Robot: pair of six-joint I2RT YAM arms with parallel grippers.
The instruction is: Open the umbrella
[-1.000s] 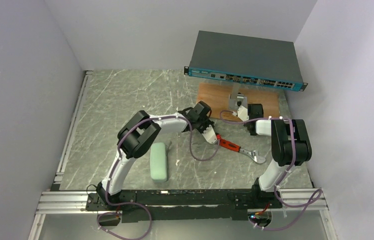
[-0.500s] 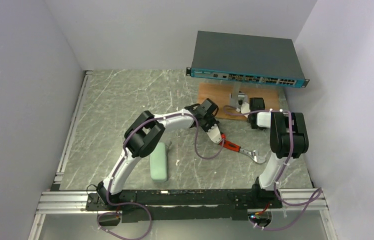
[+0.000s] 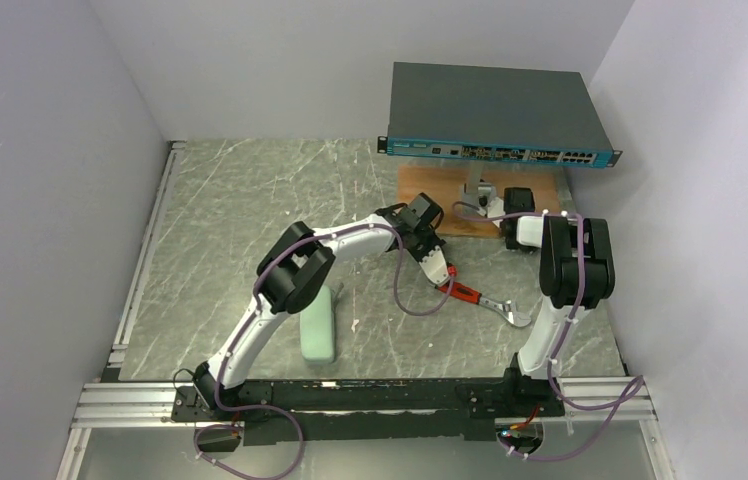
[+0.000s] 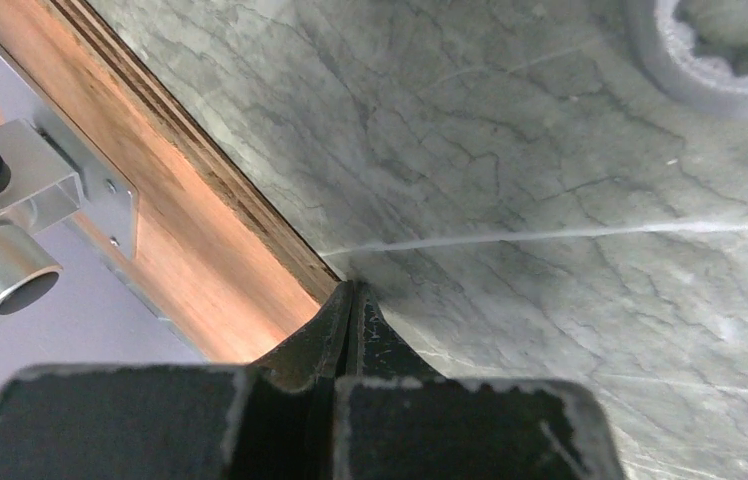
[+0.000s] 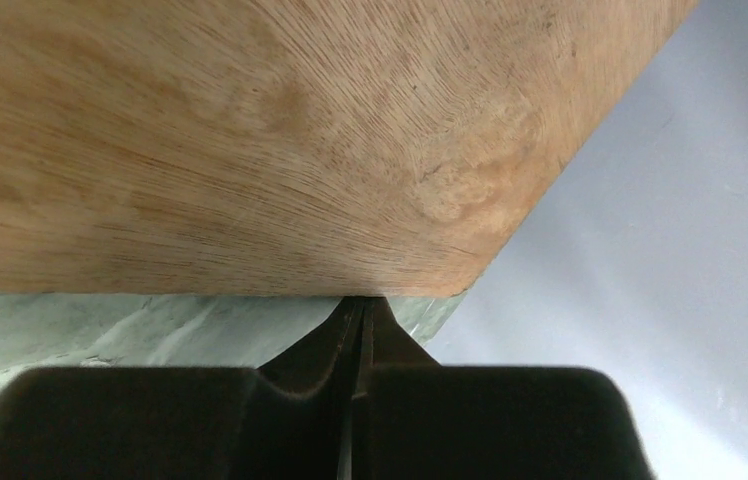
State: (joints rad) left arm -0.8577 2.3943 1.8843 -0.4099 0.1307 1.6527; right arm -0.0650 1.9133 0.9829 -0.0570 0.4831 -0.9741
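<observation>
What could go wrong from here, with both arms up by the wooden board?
The left fingers are shut at the wooden board's edge, near the metal stand; pushing on could jam them. The right fingers, shut and empty, sit at the board's corner near the network switch, which might get knocked. No umbrella is in view, so both arms may be searching the wrong spot.

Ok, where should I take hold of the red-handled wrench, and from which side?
I'd grip the wrench by its red handle, coming straight down and closing across its narrow width. It lies flat and diagonal on the table, so only the long sides offer a hold. The left pincer, shut now, sits nearest that end.
</observation>
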